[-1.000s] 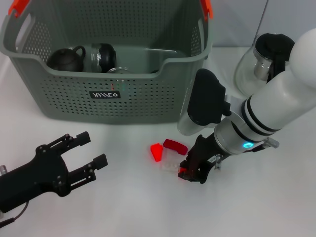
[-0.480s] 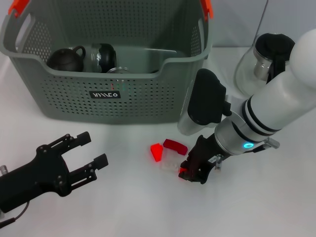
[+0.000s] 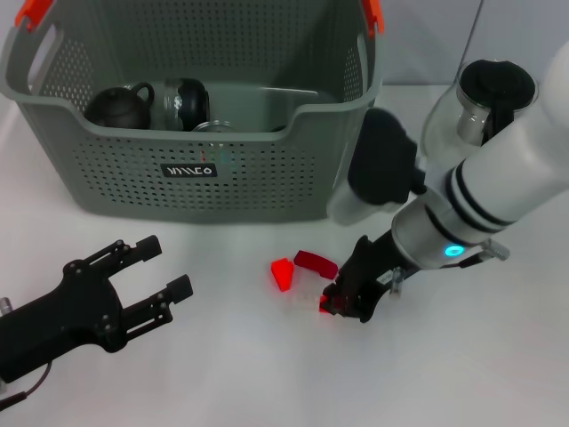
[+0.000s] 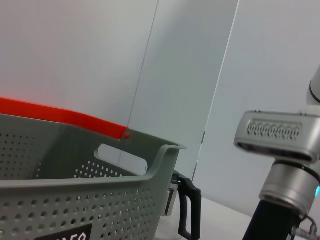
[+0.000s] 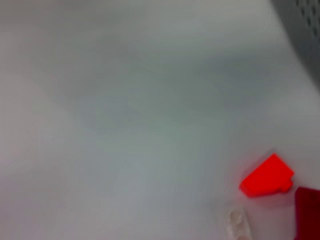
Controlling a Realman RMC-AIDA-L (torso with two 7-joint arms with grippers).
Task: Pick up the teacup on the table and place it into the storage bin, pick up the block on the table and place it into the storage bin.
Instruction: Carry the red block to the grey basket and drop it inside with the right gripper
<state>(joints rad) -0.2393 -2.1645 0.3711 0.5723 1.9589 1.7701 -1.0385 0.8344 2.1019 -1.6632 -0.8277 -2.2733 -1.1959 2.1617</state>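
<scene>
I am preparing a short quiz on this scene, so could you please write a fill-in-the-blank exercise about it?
1. The large grey perforated plastic storage bin has handle clips coloured ____.
2. The small bright red wedge-shaped block lies on the ____.
3. The round black teapot sits inside the ____.
4. The right tool is lowered beside the red blocks, while the left tool has its fingers ____.

Missing words: orange; table; bin; open

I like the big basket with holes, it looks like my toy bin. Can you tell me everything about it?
The basket is big, grey and looks like plastic, with rows of little holes in its walls, cut-out handle slots and orange clips on its top corners. A small black label with white letters sits on its front. It stands upright on the white table. Inside lie a dark teapot and other things.
</scene>
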